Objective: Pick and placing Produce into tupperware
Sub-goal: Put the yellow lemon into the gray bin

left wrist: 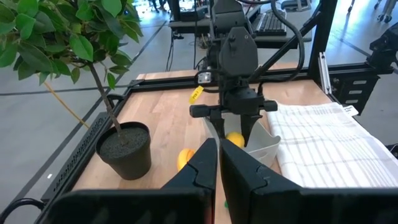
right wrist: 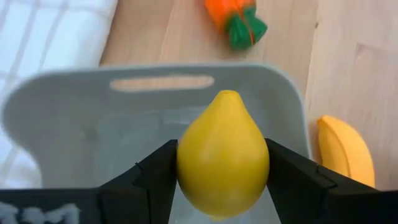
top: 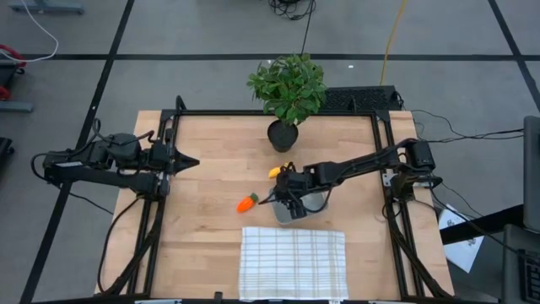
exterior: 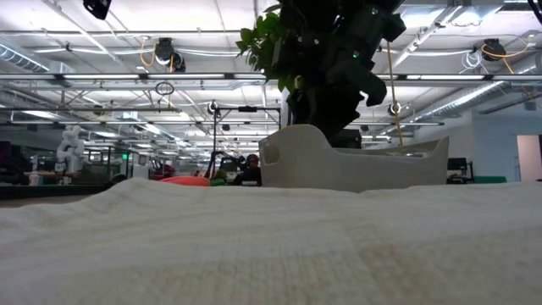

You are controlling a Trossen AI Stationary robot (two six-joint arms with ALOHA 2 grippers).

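Lemon point(right wrist: 222, 155) pinched between the two dark fingers of the right end effector point(top: 289, 200), right over the tupperware point(top: 300, 205). The right arm reaches in from its post at the tabletop's right edge, stretched long across the wood toward the middle, wrist bent so the fingers point down into the container. In the left wrist view you can see that end effector hanging upright above the container's near wall, yellow fruit low between its tips.

The lemon is plump and smooth, bright yellow, with a small nipple at one end; in the right wrist view that pointed end faces the container's far wall with the slot handle, so its long axis runs across the camera's line of sight.

The tupperware is a shallow, greyish, rounded-corner box, sitting just beyond the far edge of the white checked cloth point(top: 293, 262) and touching or nearly touching it.

The banana point(top: 276, 171) lies on bare wood just beside the container, between it and the potted plant point(top: 288, 93). The carrot point(top: 246, 203) rests on the tabletop point(top: 211, 152) near the container's other side, orange body with its green top turned toward the box.

The left arm waits at the left edge, its left end effector point(top: 190, 160) pressed together and pointing inward across the wood.
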